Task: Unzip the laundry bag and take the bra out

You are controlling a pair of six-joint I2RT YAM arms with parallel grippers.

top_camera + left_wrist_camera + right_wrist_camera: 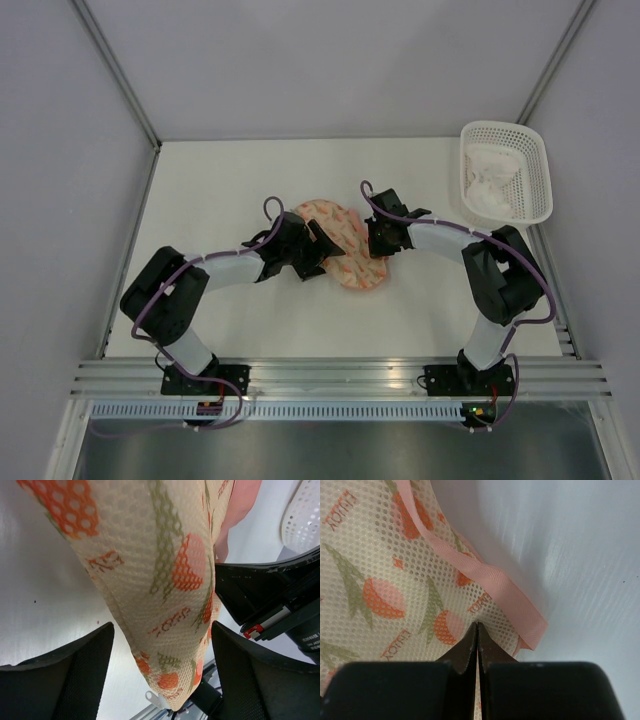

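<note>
The laundry bag [350, 255], cream mesh with orange prints and pink trim, lies mid-table between both grippers. My right gripper [376, 250] is at its right edge. In the right wrist view it [477, 626] is shut, pinching the mesh beside the pink strap [495, 582]. My left gripper [318, 252] is at the bag's left side. In the left wrist view it [161, 630] is open wide, with the bag [150, 570] between the fingers, apart from both. A white zipper pull [154, 699] shows at the bag's lower tip. No bra shows at the bag.
A white lattice basket [535, 160] stands at the back right corner with white fabric [490, 188] inside; I cannot tell what it is. The table's metal rail runs along the near edge by the arm bases.
</note>
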